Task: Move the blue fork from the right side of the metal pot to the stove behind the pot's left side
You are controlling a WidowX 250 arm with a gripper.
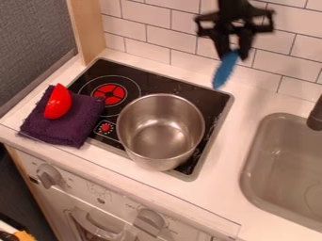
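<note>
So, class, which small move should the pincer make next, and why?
Probably a short shift toward the metal pot: the pincer holds the blue object away from the pot, which stands open and empty on the stove.

A counter strip (230, 157) offers passage between cooktop (200, 95) and sink (277, 160), flanked by a tall steel pot (160, 134) and dark faucet (316, 115).

Blur softens the end effector (233, 55) and the blue object (224, 71) it grips, too indistinct to identify. The top edge crops the arm (231, 4); the right edge, the sink (247, 157) and faucet (316, 116). The pot (160, 134) hides part of the stove (192, 96), while an orange item (24, 236) is cut off at lower left.
</note>
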